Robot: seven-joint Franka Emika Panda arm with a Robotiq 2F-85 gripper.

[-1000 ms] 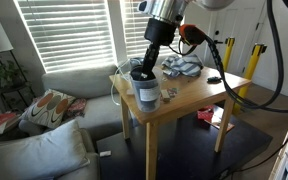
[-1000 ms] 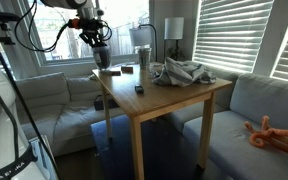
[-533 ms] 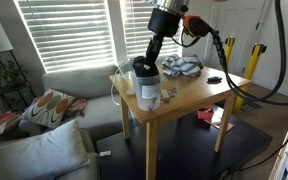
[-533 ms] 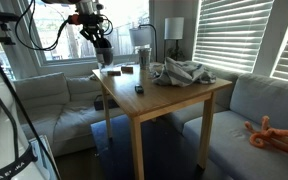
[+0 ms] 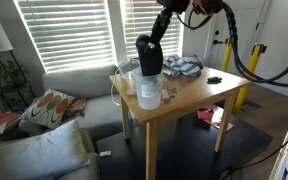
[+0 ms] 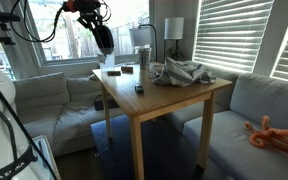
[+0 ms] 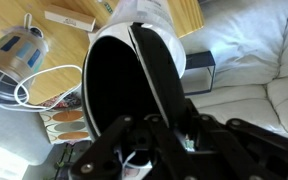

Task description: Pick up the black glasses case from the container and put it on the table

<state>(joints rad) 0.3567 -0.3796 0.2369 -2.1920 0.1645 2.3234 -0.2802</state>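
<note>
Case [image 7: 109, 85] hangs gripped in the closed jaws of the gripper [image 5: 150, 50], held over the mouth of the container [image 5: 149, 92], which stands on the tabletop [image 5: 199, 95] near a crumpled cloth [image 5: 181, 67].

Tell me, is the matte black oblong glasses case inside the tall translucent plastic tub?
Mostly out: the tool holds the black glasses case upright above the tub; cannot tell whether its lower end is clear of the rim.
</note>
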